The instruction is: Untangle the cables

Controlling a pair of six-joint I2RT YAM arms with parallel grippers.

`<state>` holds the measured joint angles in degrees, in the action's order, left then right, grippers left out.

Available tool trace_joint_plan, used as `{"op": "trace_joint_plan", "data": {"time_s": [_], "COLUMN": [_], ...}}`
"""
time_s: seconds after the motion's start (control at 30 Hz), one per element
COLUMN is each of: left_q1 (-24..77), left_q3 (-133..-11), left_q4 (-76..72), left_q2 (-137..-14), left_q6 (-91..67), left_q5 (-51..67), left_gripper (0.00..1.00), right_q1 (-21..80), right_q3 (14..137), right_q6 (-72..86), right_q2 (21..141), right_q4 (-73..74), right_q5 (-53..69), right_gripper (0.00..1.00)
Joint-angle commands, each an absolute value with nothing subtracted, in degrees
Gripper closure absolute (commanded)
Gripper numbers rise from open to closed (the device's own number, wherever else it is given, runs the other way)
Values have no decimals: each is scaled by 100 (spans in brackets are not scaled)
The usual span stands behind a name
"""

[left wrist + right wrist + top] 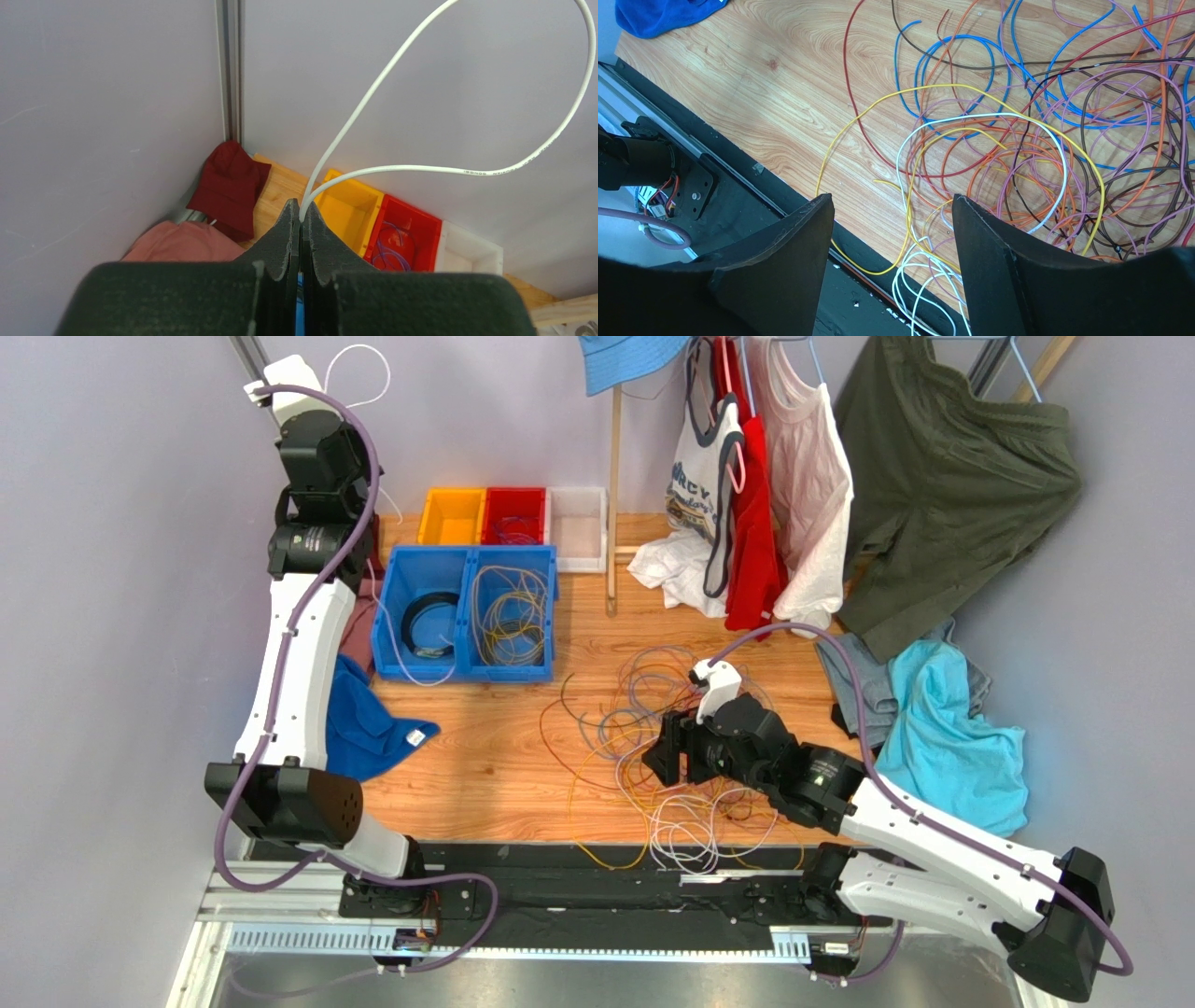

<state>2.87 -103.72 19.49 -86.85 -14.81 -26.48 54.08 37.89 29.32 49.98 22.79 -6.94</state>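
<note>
A tangle of thin cables (617,703) in orange, yellow, white, purple, red, blue and brown lies on the wooden table, in front of my right arm. In the right wrist view the tangle (1018,140) spreads ahead and to the right. My right gripper (668,756) is open and empty, low over the tangle's near left part (892,203). My left gripper (275,387) is raised high at the far left by the wall. It is shut on a white cable (456,170), which loops up from its fingertips (303,210); the loop also shows in the top view (368,367).
A blue two-part bin (477,669) holds coiled cables. Orange (452,515), red (515,511) and white (578,525) bins stand behind it. Clothes (786,490) hang at the back. A blue cloth (362,721) lies left, teal cloth (954,735) right. A black rail (589,861) runs along the near edge.
</note>
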Motion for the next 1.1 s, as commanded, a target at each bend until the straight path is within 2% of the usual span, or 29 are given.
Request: {"op": "trace_joint_plan", "data": {"time_s": [0.0,0.27,0.43,0.63,0.83,1.07], "left_q1": [237,237,237,237,237,237], "left_q3": [-10441,-10785,-10389,-10565,-9407,-8368], "left_q4": [1389,959,-147,-176,-237,-132], "left_q2": [-8700,-8737,-8569,-8841,-8798,-8772], "left_q6": [-1564,-1608,-1626,-1801,-1960,-2320], "left_q5": [-2540,-2523,-2347,-1916,-1986,-1469], "left_gripper": [100,100,100,100,100,100], "right_q1": [5414,5414,5423,5423,5414,5423], "right_q3": [3753,3806,3806,3727,3621,3490], "right_q6": [3050,2997,2997,3058,3129,3304], "right_q2": [4869,5027,5106,5203,5186,5036], "right_q4": [2021,2013,1943,1855,1775,1723], "right_q5": [-712,-738,-686,-642,-554,-519], "right_gripper": [34,34,34,34,34,34]}}
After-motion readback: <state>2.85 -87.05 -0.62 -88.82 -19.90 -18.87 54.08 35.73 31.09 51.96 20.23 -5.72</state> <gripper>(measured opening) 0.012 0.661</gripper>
